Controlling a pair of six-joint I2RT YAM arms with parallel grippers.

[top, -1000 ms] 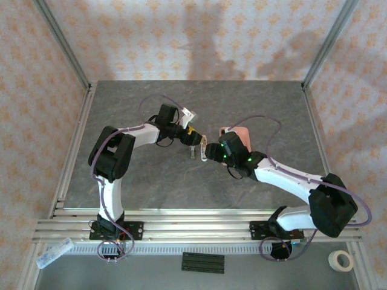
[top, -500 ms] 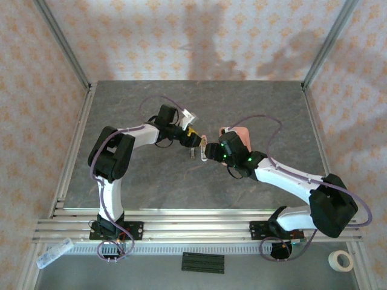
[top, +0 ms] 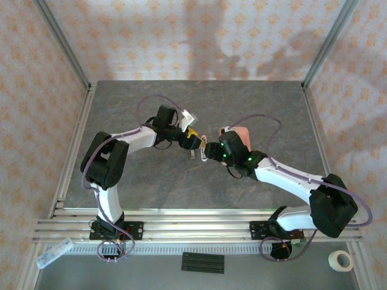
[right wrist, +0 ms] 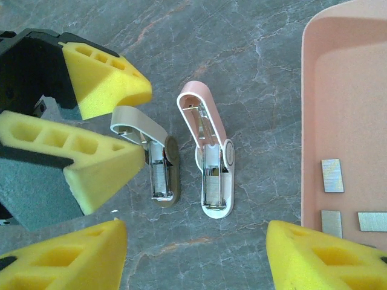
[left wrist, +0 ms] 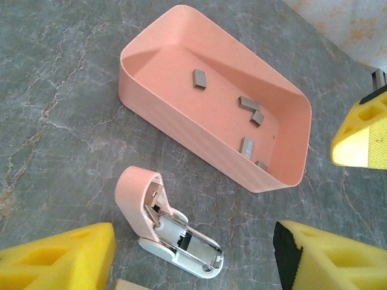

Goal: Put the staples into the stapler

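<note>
The stapler [left wrist: 162, 221] lies on the grey table with its pale-pink lid hinged up and its metal magazine uncovered; it is also in the right wrist view [right wrist: 211, 163] and in the top view [top: 195, 154]. Several grey staples [left wrist: 248, 103] lie loose in the salmon-pink tray [left wrist: 181, 124] beyond it. My left gripper [left wrist: 195, 244] hangs open over the stapler's near end, holding nothing. From the opposite side, my right gripper [right wrist: 196, 232] stands open just short of the stapler, also with nothing in it. In the top view the left gripper [top: 192, 139] and right gripper [top: 207, 151] nearly meet.
A second small stapler [right wrist: 160, 163], grey with a brownish base and its lid up, lies beside the pink one, close against the left gripper's yellow fingers [right wrist: 91, 157]. The tray [right wrist: 314, 121] with staples [right wrist: 331, 175] sits right of both. A tape roll [top: 343, 260] lies beyond the near rail.
The left arm's elbow has swung a little to the left. Both grippers and the staplers stay where they were.
</note>
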